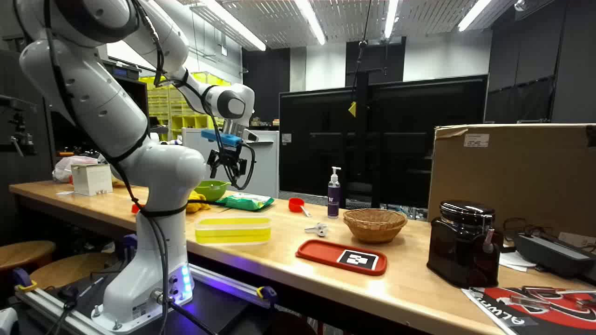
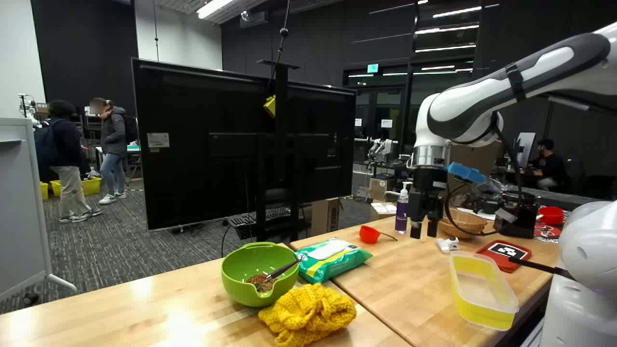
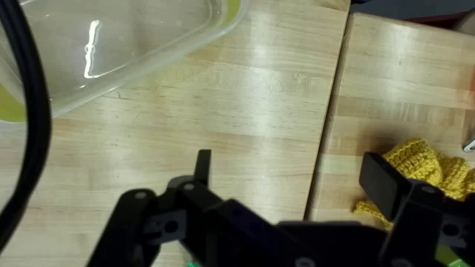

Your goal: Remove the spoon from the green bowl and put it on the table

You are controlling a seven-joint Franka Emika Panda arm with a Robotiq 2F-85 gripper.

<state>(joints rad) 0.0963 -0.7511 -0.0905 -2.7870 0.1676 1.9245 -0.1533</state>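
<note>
Green and glossy, the mixing bowl (image 2: 241, 289) in an exterior view holds the spoon (image 2: 284, 269) to be taken out: its dark handle slants up over the rim on the side nearest the wet-wipes pack (image 2: 332, 261), while its head, among red-brown bits (image 2: 256, 279), is hard to make out. Since the gripper (image 2: 424, 229) hangs well apart from it, the step in hand looks to be the approach, before any grasp. The next move, I judge, calls for crossing above the pack, lowering over the handle, pinching it and lifting clear, so that the spoon can be laid on the wooden workbench (image 2: 409, 277); the crocheted yellow cloth (image 2: 308, 314), just beside the bowl, could snag a low pass. In the wrist view the black fingers (image 3: 382, 183) stand wide apart, the bench seam (image 3: 319, 159) showing between them; they hold nothing and appear to touch nothing.
</note>
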